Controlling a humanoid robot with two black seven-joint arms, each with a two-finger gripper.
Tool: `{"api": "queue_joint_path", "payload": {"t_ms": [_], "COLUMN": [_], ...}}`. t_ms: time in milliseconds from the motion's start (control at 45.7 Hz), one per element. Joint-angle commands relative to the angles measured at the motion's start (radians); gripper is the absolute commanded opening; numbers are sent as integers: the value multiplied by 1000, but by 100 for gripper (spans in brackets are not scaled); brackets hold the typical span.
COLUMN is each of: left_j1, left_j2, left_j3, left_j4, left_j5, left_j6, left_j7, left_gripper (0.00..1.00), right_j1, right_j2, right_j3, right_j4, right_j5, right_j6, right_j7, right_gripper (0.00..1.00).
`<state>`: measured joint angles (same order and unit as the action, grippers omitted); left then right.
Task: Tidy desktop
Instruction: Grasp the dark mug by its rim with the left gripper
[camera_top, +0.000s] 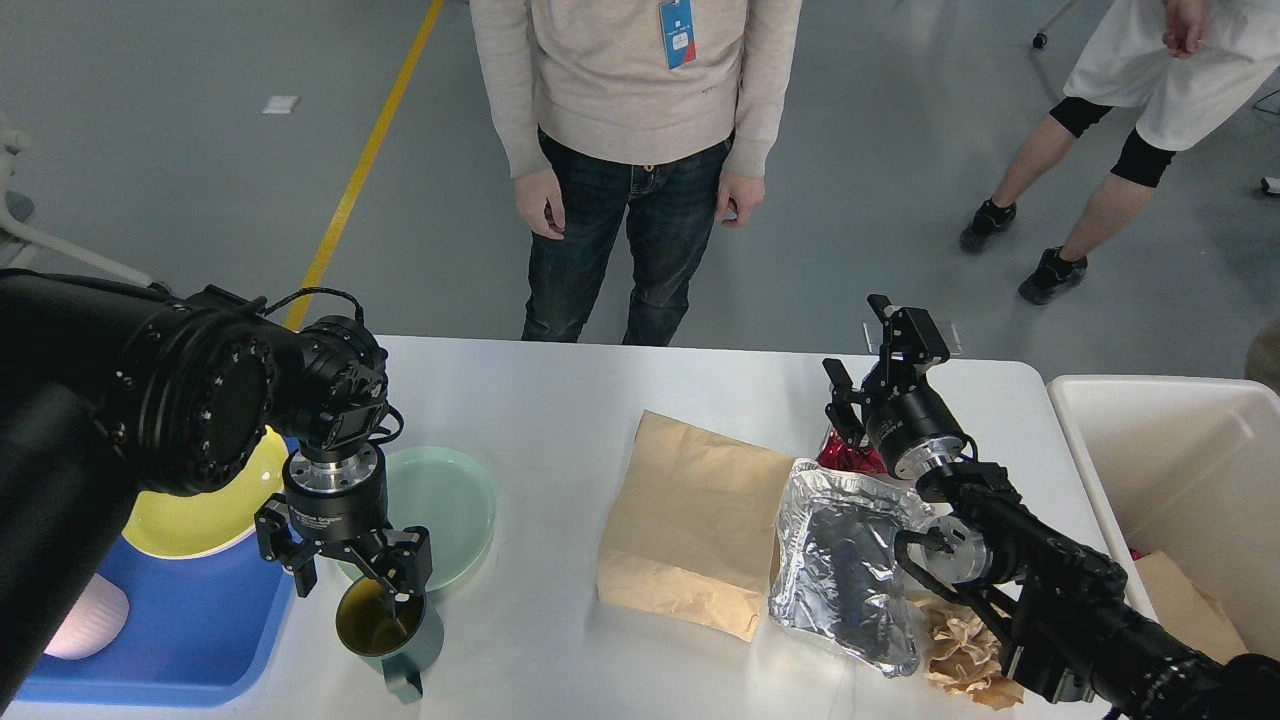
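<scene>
below the left gripper fingers lies the teal mug.

Our white worktop carries a blue tray at its left end, then a pale green plate, a teal mug, a brown paper bag, a foil pouch, a red wrapper and crumpled brown paper.
</scene>
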<state>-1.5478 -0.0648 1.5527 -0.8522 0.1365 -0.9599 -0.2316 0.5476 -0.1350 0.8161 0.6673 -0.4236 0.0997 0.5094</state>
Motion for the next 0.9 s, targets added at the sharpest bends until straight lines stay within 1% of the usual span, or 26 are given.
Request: {"api": "queue_joint_path", "payload": {"t_ms": [0, 153, 241, 460, 547, 635, 876], "left_j1": [21, 43, 58, 95, 103, 110, 115], "left_j2": [-1, -3, -4, -6, -6, -6, -6], "left_j3": [1, 0, 0, 0, 0, 0, -2], "left_j4": [16, 44, 59, 85, 91, 94, 94], "left_j5": [0, 0, 0, 0, 0, -2, 0], "left_j6": [0, 0, 0, 0, 0, 0, 0], "left_j7": [0, 0, 0, -2, -2, -2, -5], "left_gripper": [80, 67, 58, 50, 43, 39, 13], "right_j1": [0, 0, 0, 0, 0, 0, 0], "right_j2": [0, 0, 0, 0, 0, 0, 0], "right_j3": [0, 0, 0, 0, 0, 0, 0], "right_j4": [0, 0, 0, 0, 0, 0, 0], "right_j5": [0, -1, -1, 0, 0, 0, -1], "right_j6": [0, 0, 0, 0, 0, 0, 0], "right_j7": [0, 0, 0, 0, 0, 0, 0], "right_gripper": [100, 100, 100, 100, 100, 100, 100]}}
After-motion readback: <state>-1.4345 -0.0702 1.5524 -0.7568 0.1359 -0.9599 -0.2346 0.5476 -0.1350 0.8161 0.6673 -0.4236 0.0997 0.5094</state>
